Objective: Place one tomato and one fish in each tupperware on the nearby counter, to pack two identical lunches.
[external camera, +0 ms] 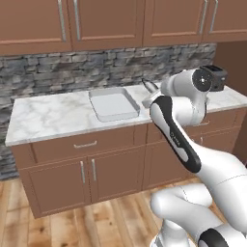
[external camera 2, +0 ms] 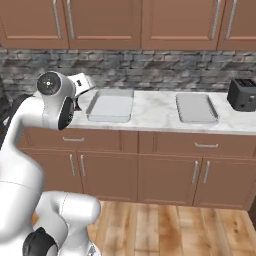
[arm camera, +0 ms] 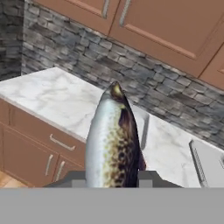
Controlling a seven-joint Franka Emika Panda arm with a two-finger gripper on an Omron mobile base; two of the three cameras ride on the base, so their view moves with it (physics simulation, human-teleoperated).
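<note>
A: Left end of the surface [external camera 2: 155, 112]?
B: Bare marble there, then a tupperware [external camera 2: 110, 106] left of centre, second tupperware [external camera 2: 196, 108] well apart to the right, black toaster [external camera 2: 243, 94] at far right.
A: And the tool [arm camera: 112, 181]?
B: Clamped on the silvery fish [arm camera: 113, 140], held upright above the near edge, left of both trays.

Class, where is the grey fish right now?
In the hand view, the fish stands upright, held in the gripper, in front of the marble counter and near a tupperware.
</note>
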